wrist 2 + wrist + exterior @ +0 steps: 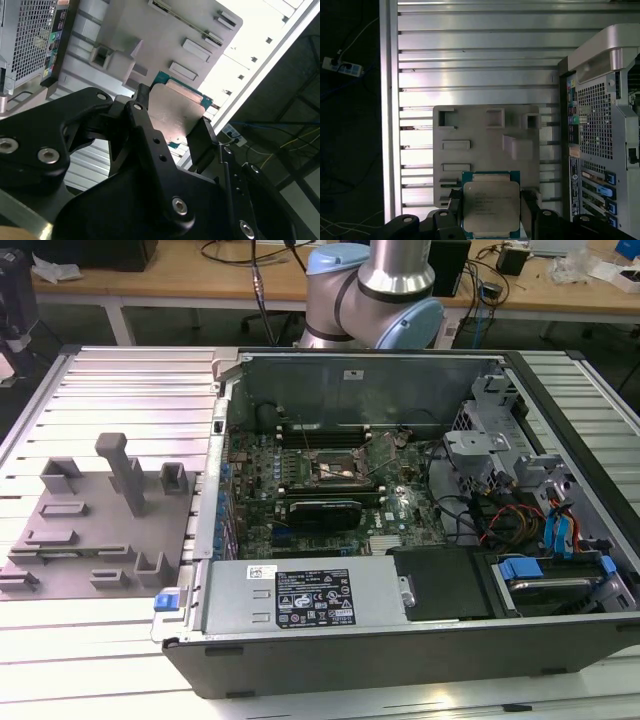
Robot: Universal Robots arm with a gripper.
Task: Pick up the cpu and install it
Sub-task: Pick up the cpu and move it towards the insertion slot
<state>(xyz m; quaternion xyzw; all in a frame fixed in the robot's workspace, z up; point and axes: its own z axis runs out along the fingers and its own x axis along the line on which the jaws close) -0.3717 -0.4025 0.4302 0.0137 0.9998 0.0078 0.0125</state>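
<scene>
The hand grasps the cpu above the grey fixture plate.

In both wrist views the hand (pixel 491 212) is clenched on the cpu (pixel 491 206), with one black finger on each of two opposite edges, so the flat top and the underside are free of touch (I judge this protects the contacts). The chip hangs in the air over the grey fixture plate (pixel 485 145). This plate lies on the ribbed metal counter (pixel 470 60), just beside the open computer case (pixel 420 650). The chip is not yet in the socket (pixel 340 472) on the board inside. The cpu is a flat square with a dull silvery lid, faint print on it, and a thin green rim around it.
</scene>
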